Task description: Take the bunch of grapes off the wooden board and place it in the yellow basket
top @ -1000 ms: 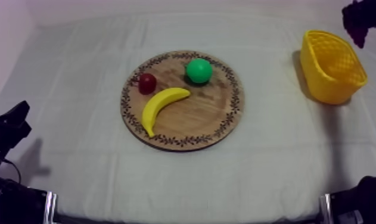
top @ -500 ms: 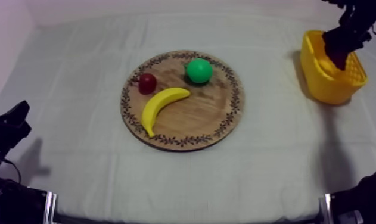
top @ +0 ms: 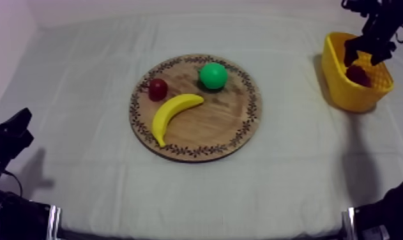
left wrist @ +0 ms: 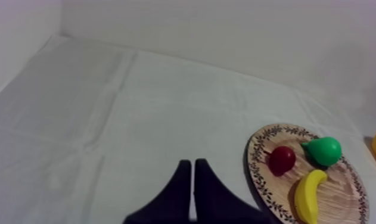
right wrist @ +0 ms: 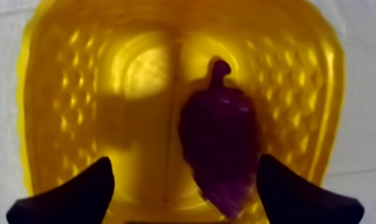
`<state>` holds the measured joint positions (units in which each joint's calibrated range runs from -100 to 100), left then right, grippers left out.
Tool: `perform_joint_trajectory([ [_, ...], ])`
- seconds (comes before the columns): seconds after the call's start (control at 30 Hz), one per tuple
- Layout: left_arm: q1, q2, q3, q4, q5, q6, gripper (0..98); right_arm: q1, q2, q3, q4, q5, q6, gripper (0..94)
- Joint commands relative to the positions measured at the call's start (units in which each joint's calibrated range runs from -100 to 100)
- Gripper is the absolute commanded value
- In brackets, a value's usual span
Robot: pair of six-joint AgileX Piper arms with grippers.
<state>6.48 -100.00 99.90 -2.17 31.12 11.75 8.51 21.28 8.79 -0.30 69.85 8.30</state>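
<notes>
— Our right jaws hung spread wide above the yellow basket [top: 342, 86], out at two o'clock from the wooden board [top: 232, 124], pinching nothing.
— And the bunch of grapes [right wrist: 217, 149]?
— It lay on the basket floor, below and between our right fingers [right wrist: 77, 193], touching neither. We judged the gap was that wide so the arm could lift clear without snagging it.
— Our left jaws?
— Pressed together, parked near eight o'clock of the board, out of the way. The banana [top: 172, 116], pear [top: 212, 75] and small red fruit [top: 157, 89] sat on the board, not ours to move.
</notes>
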Motion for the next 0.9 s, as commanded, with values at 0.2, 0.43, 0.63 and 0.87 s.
perform_joint_trajectory([
  [0.2, -0.01, 0.0, -0.01, 0.0, 0.0, 0.0, 0.1, -1.97, -11.5, 3.48, 0.98, -0.36, -0.65, 70.0],
  [0.43, -0.01, 0.0, -0.01, 0.0, 0.0, 0.0, 0.1, -2.59, -26.68, 10.1, 1.89, -1.1, -2.26, 60.2],
  [0.63, -0.01, 0.0, -0.01, 0.0, 0.0, 0.0, 0.1, -1.81, -39.63, 18.71, 1.95, -1.79, -2.32, 52.9],
  [0.87, -0.01, 0.0, -0.01, 0.0, 0.0, 0.0, 0.1, -2.38, -54.78, 30.33, 2.34, -4.39, -2.85, 40.6],
])
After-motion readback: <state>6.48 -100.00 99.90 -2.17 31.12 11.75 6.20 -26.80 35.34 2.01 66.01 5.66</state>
